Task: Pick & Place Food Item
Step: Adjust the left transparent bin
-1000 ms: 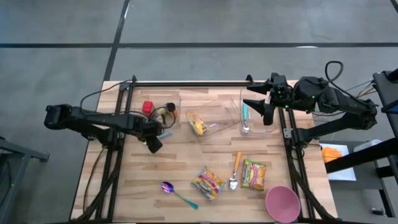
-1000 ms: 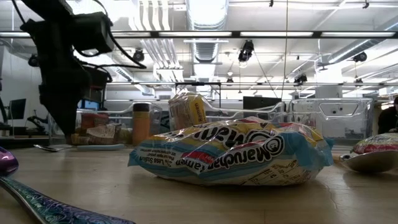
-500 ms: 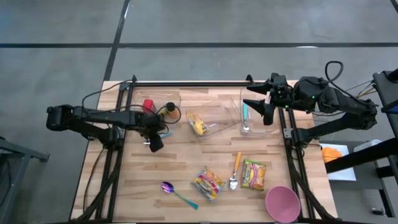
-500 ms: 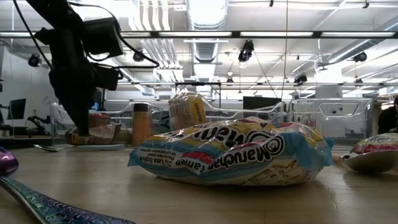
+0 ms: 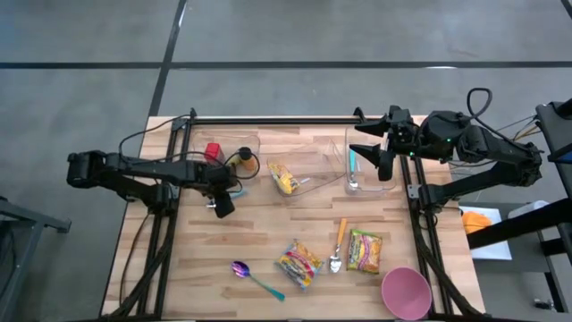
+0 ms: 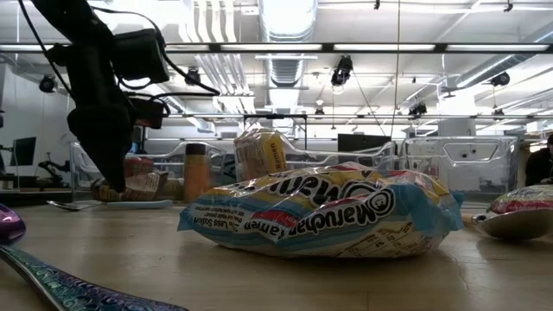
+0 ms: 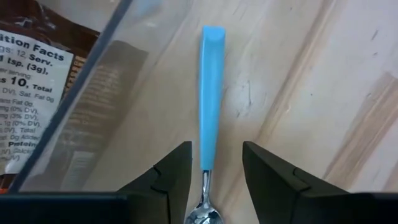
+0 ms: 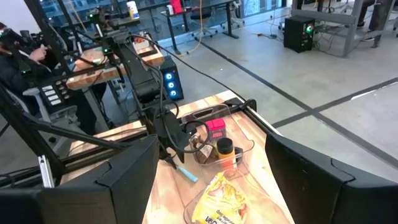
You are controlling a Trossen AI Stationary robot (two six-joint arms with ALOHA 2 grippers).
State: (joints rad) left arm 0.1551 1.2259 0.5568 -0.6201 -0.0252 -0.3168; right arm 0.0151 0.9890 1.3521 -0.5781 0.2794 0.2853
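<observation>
both arms [image 5: 134, 170] are matte black, jointed, with thin black cables looping alongside.

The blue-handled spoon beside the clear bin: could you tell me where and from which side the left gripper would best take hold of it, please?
Probably across the flat blue handle, from straight above. The blue-handled spoon lies flat on the wooden table, so only its narrow sides offer purchase. The left gripper is open, its fingers astride the handle's lower end near the metal neck. The clear bin stands alongside, so a side approach looks blocked there.
</observation>
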